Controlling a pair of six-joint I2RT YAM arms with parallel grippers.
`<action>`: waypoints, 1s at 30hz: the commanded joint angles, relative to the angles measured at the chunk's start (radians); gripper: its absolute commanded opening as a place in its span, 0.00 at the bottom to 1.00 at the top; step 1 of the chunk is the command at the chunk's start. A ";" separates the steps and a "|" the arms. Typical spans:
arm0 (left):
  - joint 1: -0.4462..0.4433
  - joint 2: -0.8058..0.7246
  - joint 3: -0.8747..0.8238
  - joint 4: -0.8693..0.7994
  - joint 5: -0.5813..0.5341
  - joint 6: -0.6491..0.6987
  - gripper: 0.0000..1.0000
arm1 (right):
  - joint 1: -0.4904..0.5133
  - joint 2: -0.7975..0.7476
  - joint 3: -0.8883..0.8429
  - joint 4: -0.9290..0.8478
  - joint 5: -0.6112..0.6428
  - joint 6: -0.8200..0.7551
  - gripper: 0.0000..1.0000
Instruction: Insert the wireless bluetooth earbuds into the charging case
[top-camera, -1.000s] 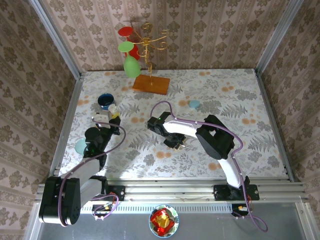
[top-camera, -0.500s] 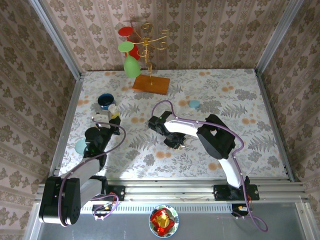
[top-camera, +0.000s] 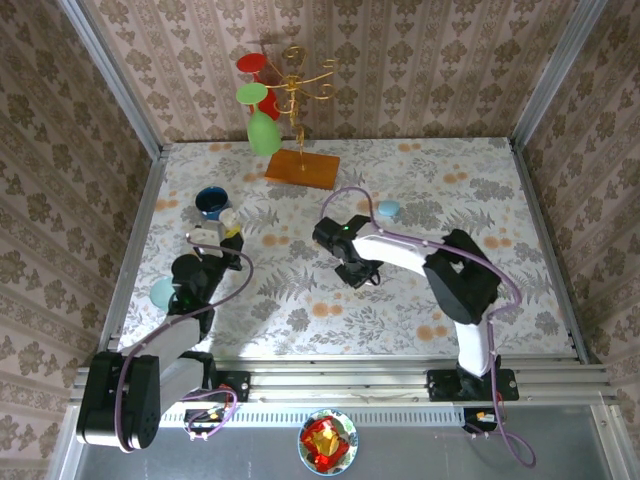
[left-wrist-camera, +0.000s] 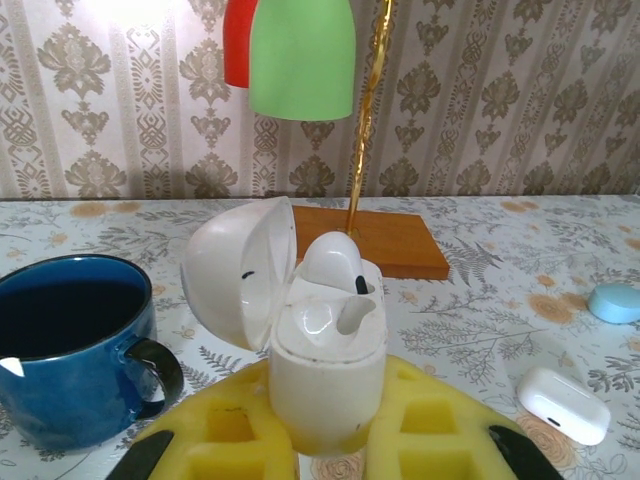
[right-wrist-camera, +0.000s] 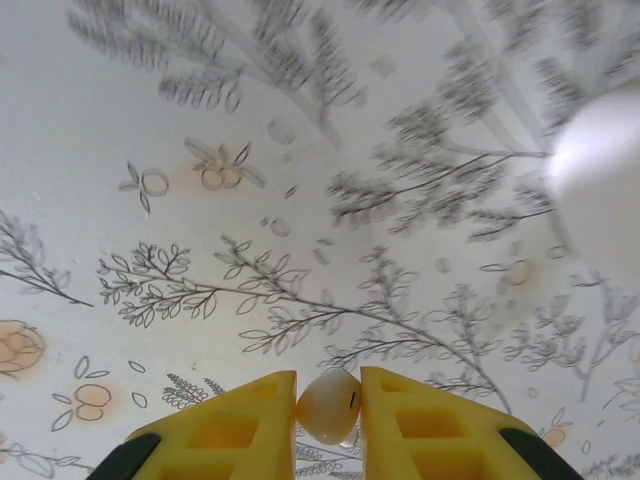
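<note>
A tiny shiny white plastic earbud (right-wrist-camera: 328, 405) is pinched between the two yellow fingers of the right gripper (right-wrist-camera: 328, 398). The fingers are squeezed tight on it from both sides. The gripper points down at the flowery table top (right-wrist-camera: 300, 200), close to the middle of the table in the top view. A white blob shows at the right edge of the right wrist view (too blurry to tell what it is).

Over on the left side, another small white earbud (left-wrist-camera: 330, 262) sits inside the open white egg-shaped charging case (left-wrist-camera: 325, 345). The case stands upright with its round lid flipped back to the left. The left gripper (left-wrist-camera: 325, 425) hugs the bottom of the case with its yellow fingers, closed on it.

A dark blue mug (left-wrist-camera: 70, 350) stands just beside the case on its left. A closed white pill-shaped case (left-wrist-camera: 563, 403) lies on the table to its right, and a pale blue round disc (left-wrist-camera: 615, 301) lies a bit farther back. Behind the case is an orange wooden base (left-wrist-camera: 385, 240) with a thin gold stem (left-wrist-camera: 365, 120). A green cup (left-wrist-camera: 300, 55) and a red cup (left-wrist-camera: 238, 40) hang there.
</note>
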 joint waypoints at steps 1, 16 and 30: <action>-0.028 0.010 0.000 0.036 -0.016 0.024 0.06 | -0.029 -0.151 -0.078 0.197 -0.078 0.059 0.22; -0.278 0.158 0.031 0.202 -0.071 0.132 0.06 | -0.107 -0.601 -0.494 0.910 -0.347 0.197 0.22; -0.528 0.391 0.109 0.364 -0.131 0.291 0.05 | -0.127 -0.700 -0.621 1.229 -0.487 0.336 0.22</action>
